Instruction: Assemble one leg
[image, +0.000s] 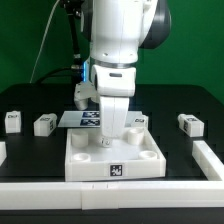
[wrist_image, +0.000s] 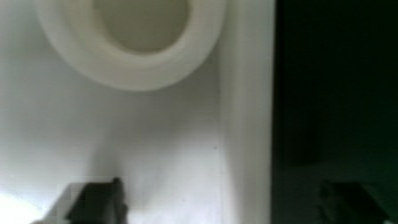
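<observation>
no legible text, only patterned tags (image: 115, 170) (black-and-white) on tray (image: 80, 160), legs (image: 44, 124), marker board (image: 68, 119)

Tray (image: 85, 168): on the table (image: 30, 145), front middle, with a rail (image: 110, 192) running before it. Behind the tray: marker board (image: 80, 118) lying flat, and near leg (image: 138, 121) just off its far corner on the exterior view's right. To the exterior view's left of the tray, well apart: outer leg (image: 12, 121) and inner leg (image: 43, 124) side by side; to its right: lone leg (image: 190, 123).

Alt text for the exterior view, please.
The gripper hangs low over the white square tray in the centre of a black table. Loose on the table: one leg at the exterior view's right, two more at its left.
</observation>
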